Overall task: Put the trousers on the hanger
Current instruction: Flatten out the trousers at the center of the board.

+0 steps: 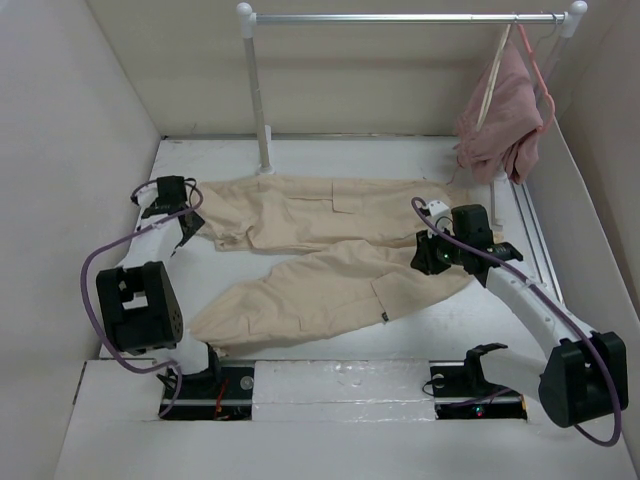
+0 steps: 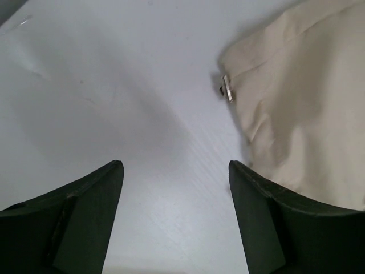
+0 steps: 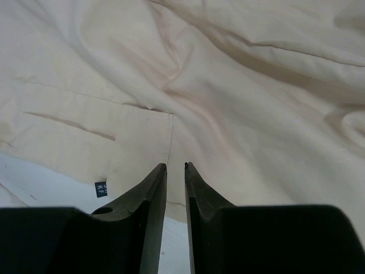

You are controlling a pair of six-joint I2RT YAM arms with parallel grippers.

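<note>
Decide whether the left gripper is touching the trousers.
No. In the left wrist view the left gripper stands open over bare table, and the trousers run behind one finger, below it and not touching.

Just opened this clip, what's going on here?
Two robot arms are working on beige trousers that lie spread flat on the white table, legs toward the left. The left gripper is open over bare table just beside a leg cuff, holding nothing. The right gripper, fingers almost together, sits low over the waist end; whether it pinches cloth is unclear. The pale hanger hangs on the rail at the back right beside a pink garment, so the trousers are not yet on it.
</note>
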